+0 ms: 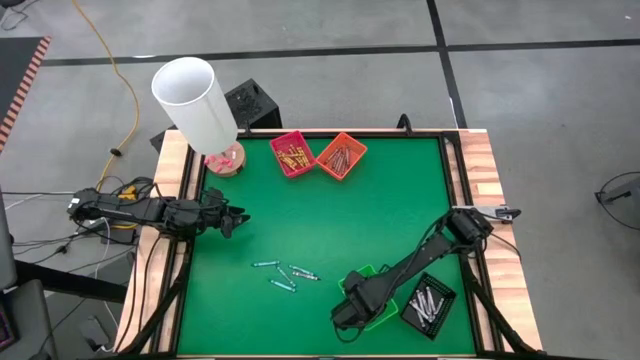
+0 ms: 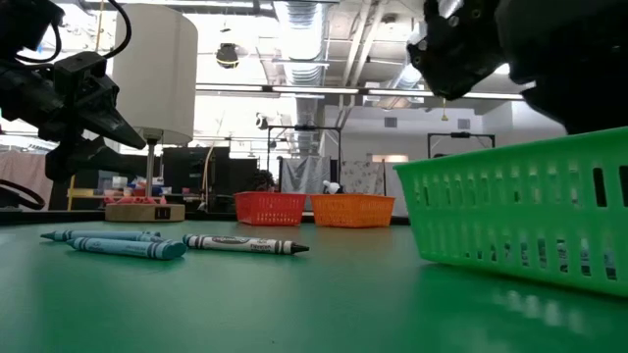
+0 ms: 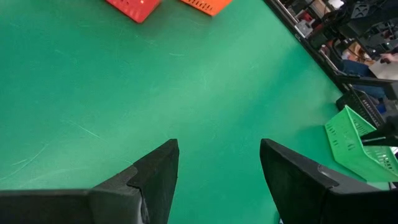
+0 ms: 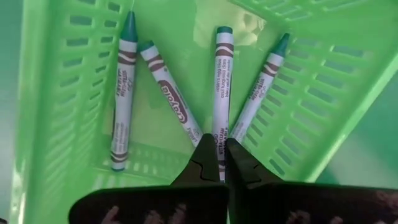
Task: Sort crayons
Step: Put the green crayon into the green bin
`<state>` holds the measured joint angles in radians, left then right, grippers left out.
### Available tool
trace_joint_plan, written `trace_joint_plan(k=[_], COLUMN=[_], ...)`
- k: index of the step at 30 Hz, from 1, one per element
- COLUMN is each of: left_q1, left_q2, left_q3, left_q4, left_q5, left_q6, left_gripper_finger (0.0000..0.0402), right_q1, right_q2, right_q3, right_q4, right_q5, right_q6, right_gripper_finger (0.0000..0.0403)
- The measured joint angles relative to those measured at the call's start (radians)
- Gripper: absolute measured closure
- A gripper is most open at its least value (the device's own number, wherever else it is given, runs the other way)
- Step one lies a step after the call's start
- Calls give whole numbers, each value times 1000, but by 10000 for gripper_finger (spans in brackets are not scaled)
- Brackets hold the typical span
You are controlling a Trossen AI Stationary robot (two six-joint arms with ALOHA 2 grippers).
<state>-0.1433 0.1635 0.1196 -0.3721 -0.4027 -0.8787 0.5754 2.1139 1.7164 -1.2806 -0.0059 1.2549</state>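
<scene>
Three green crayons (image 4: pixel 168 93) lying in the green basket (image 4: pixel 323 93), a few more crayons (image 1: pixel 285 273) loose on the green worktop (image 1: pixel 330 220) just left of that basket. Right claw (image 4: pixel 215 144) closed on a green crayon, poised right above the basket. Left claw (image 3: pixel 217 163) spread apart, empty, well left of the basket.

**Crayons lie scattered and sorted across green table**

Three green-tipped crayons (image 4: pixel 171 102) lie flat in a fan on the floor of the green tray (image 4: pixel 348 118), a fourth held in the right claw. A loose cluster of teal and blue crayons (image 1: pixel 283 274) rests on the open mat (one black-tipped, grey-wrapped crayon (image 2: pixel 245 245) lies nearest the tray). More crayons fill the red tray (image 1: pixel 291 154), orange tray (image 1: pixel 341 156) and black tray (image 1: pixel 428 303).
</scene>
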Motion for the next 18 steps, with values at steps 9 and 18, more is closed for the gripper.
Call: trace_joint_plan(k=[9, 18], left_q1=[0, 0], left_q2=[0, 0], left_q3=[0, 0], left_q4=[0, 0], left_q5=[0, 0], left_q6=[0, 0], left_gripper_finger=[186, 186], right_q1=[-8, -9], right_q2=[0, 0], right_q3=[0, 0], right_q4=[71, 60], right_q5=[-13, -23], right_q6=[-32, -59], right_gripper_finger=[385, 325])
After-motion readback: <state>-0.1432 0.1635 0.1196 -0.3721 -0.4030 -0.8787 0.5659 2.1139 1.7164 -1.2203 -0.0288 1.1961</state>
